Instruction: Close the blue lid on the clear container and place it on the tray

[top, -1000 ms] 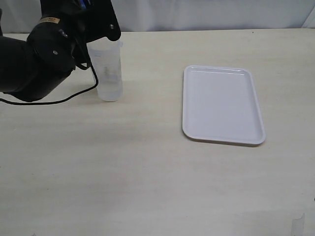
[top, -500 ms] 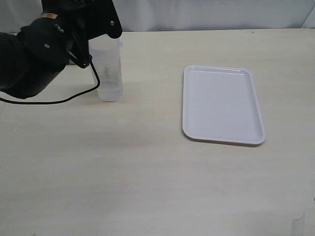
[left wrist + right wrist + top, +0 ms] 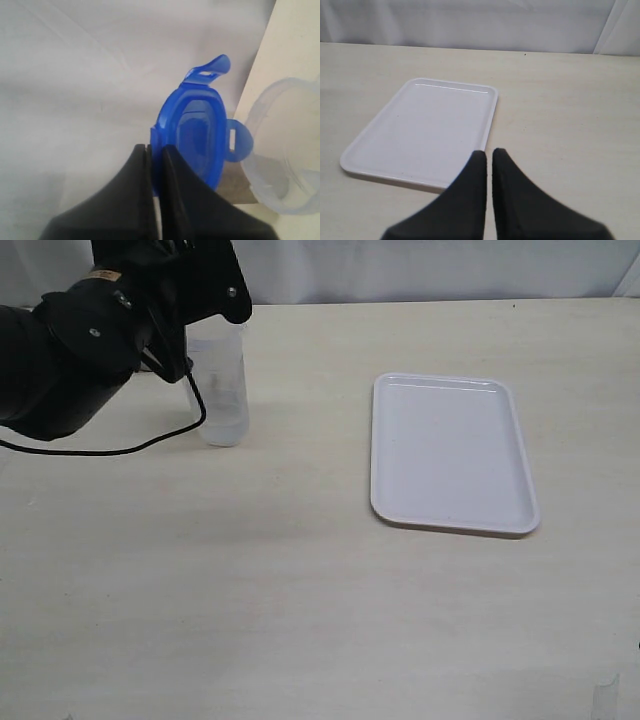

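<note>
Blue lid (image 3: 195,135), round bright-blue plastic: gripped by its edge in the left end effector (image 3: 155,150), tilted beside the rim of the clear plastic container (image 3: 222,390), upper left of exterior frame. To be levelled, centred over that rim, pressed evenly. Right end effector (image 3: 489,152) clenched, empty.

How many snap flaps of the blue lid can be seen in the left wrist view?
2. One flap juts from the blue lid's edge farthest from the left gripper; the other faces the clear container. Others may be hidden by the gripper.
</note>
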Robot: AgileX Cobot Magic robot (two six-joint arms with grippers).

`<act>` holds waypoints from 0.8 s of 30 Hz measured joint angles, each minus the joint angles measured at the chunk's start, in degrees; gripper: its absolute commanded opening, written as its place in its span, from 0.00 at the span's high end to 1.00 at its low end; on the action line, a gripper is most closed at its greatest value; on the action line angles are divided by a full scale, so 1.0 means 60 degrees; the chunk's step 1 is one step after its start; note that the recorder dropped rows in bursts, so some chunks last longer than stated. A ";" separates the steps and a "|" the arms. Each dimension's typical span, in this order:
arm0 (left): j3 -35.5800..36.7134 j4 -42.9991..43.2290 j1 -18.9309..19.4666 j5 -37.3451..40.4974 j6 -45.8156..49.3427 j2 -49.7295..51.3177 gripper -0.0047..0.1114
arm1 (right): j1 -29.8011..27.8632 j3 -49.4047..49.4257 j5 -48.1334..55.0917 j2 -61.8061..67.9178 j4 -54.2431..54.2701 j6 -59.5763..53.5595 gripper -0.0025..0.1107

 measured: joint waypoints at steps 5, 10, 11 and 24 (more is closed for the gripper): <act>0.0000 -0.0080 0.0000 0.0092 0.0000 0.0000 0.96 | 0.0000 0.0000 0.0000 0.0000 0.0000 0.0000 0.94; 0.0000 -0.0179 0.0000 0.0092 0.0000 0.0000 0.96 | 0.0000 0.0000 0.0000 0.0000 0.0000 0.0000 0.94; 0.0000 -0.0201 0.0000 0.0092 0.0000 0.0000 0.96 | 0.0000 0.0000 0.0000 0.0000 0.0000 0.0000 0.94; 0.0000 -0.0279 0.0000 0.0205 0.0000 0.0000 0.96 | 0.0000 0.0000 0.0000 0.0000 0.0000 0.0000 0.94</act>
